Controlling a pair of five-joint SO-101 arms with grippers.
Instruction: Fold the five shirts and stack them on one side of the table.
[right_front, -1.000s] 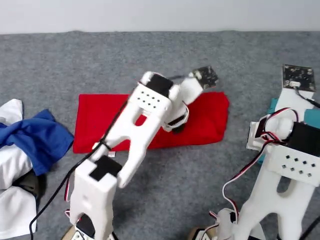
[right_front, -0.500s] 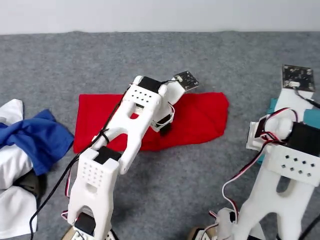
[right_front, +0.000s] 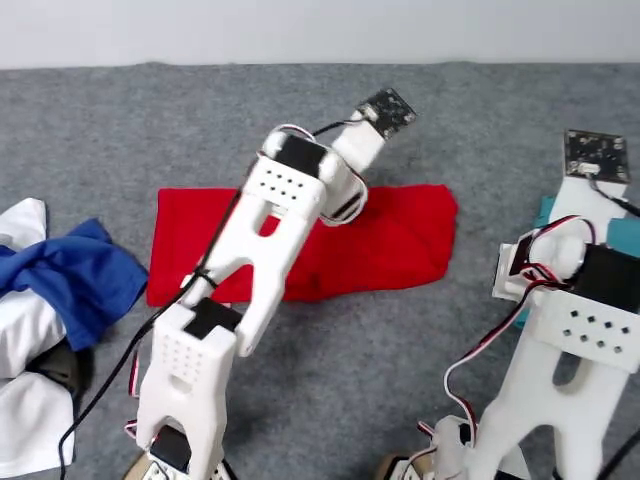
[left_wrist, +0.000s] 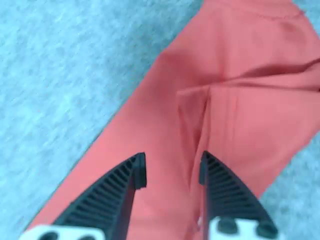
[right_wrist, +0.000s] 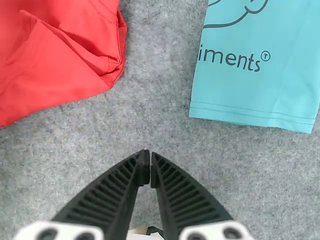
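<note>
We see the left jaws spread over the folded red shirt (right_front: 400, 240) lying mid-surface, w/ the right jaws pressed together above bare grey surface (right_wrist: 150, 115) btw. that shirt and a teal shirt (right_wrist: 255, 65).

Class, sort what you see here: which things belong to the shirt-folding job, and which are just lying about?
Belong to the job: red shirt, teal shirt, blue shirt, white shirt, left gripper, right gripper.
Just there: grey table cover, white wall. A dark item beside the white shirt is too hidden to sort.
</note>
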